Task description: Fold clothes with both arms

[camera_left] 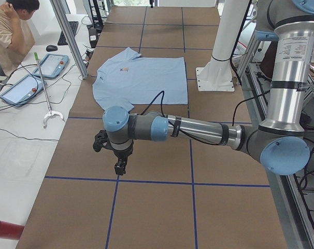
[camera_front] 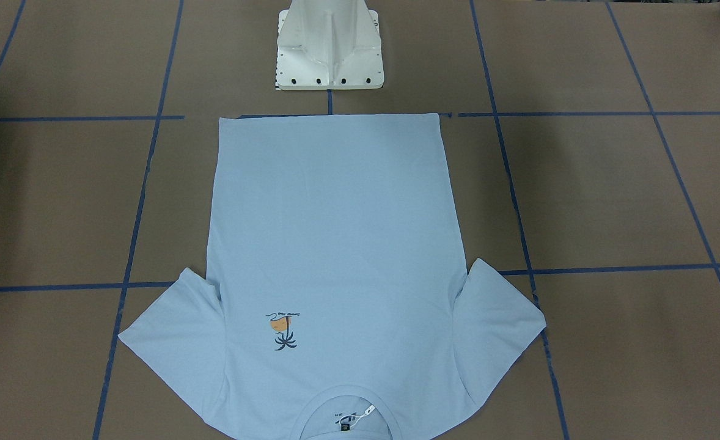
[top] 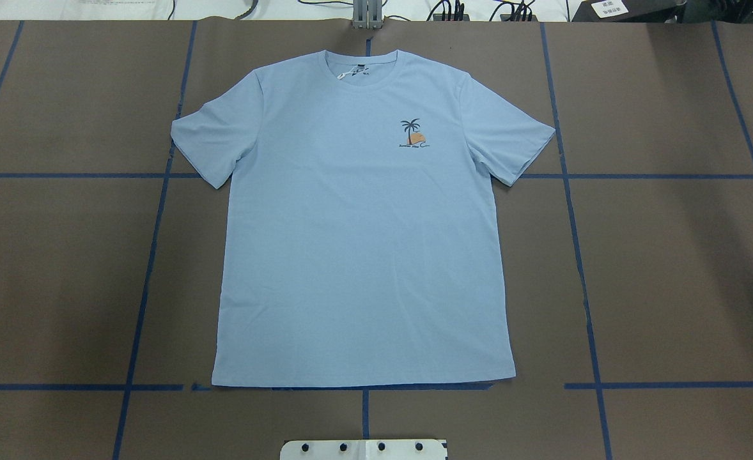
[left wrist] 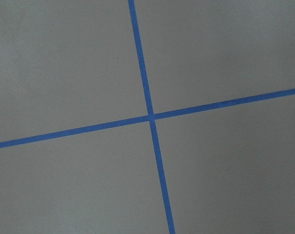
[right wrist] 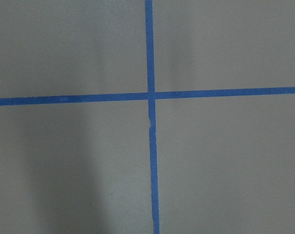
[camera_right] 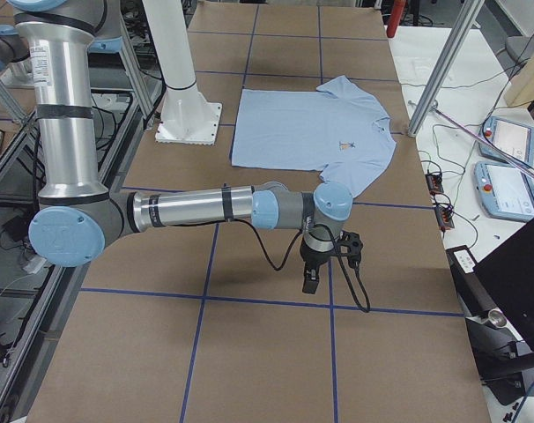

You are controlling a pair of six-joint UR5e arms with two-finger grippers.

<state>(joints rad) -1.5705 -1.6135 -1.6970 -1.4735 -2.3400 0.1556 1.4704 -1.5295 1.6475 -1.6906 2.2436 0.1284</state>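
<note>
– where's the t-shirt (top: 360, 243)?
– flat and face up mid-table (top: 670, 268), collar (top: 364, 64) on the side away from the robot. the left gripper (camera_left: 119, 167) hangs over bare table well apart from it toward one end, the right gripper (camera_right: 309, 284) toward the other.
– open or closed?
– can't tell for either; only side views catch them. each wrist camera sees just a blue tape cross (left wrist: 151, 117). the front-facing view crops the collar.

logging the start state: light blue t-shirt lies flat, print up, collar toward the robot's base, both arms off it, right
No: the T-shirt has its collar away from the white pedestal base and its hem nearest it, as the overhead exterior view shows. The rest holds: flat, print up, left arm and right arm off it.
</note>
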